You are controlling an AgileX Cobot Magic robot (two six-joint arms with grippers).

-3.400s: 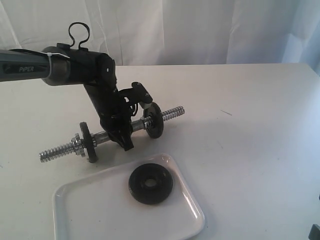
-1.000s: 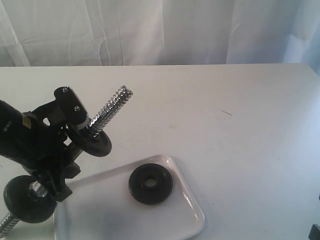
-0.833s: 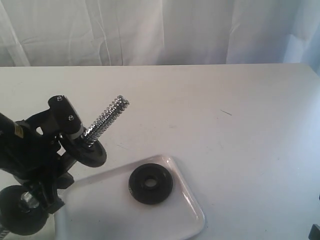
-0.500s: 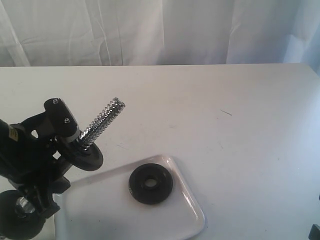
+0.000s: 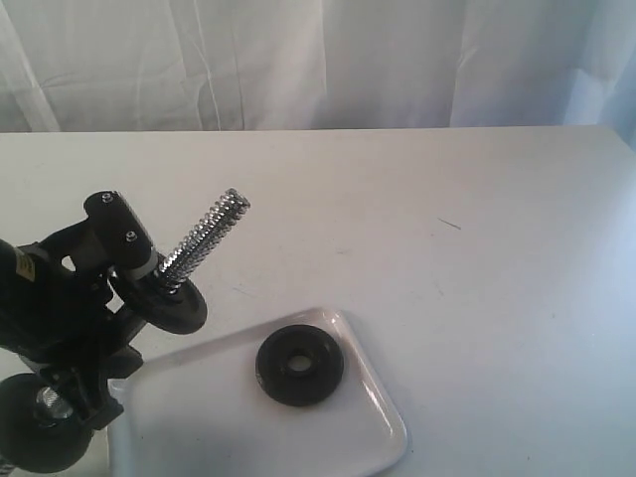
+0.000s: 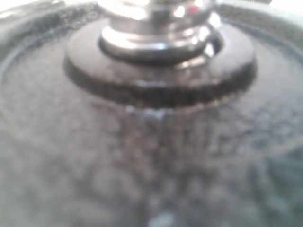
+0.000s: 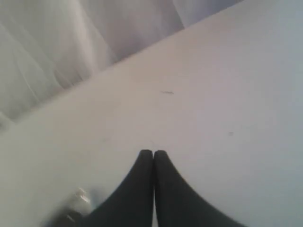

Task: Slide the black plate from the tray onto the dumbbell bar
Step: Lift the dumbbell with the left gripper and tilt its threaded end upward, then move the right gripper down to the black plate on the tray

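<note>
The black plate (image 5: 299,365) lies flat in the white tray (image 5: 229,427), near its far right corner. My left gripper (image 5: 102,350) is shut on the dumbbell bar (image 5: 204,238) and holds it off the table, tilted with its bare threaded end pointing up and right. Two other black discs sit on the bar, one (image 5: 159,301) just below that thread and one (image 5: 38,437) at the low end. The left wrist view is filled by a blurred black disc (image 6: 151,156) and a chrome collar (image 6: 156,28); the jaws are hidden there. My right gripper (image 7: 153,152) is shut and holds nothing, above bare table.
A white curtain (image 5: 318,60) hangs behind the white table (image 5: 477,248). The tray reaches the table's near edge. A small dark mark (image 5: 450,224) is on the table at right. A blurred shiny object (image 7: 80,196) shows beside my right fingers.
The left gripper has lifted the bar off the table and tilted it, then drifted down and left. The plate and tray have not moved.
</note>
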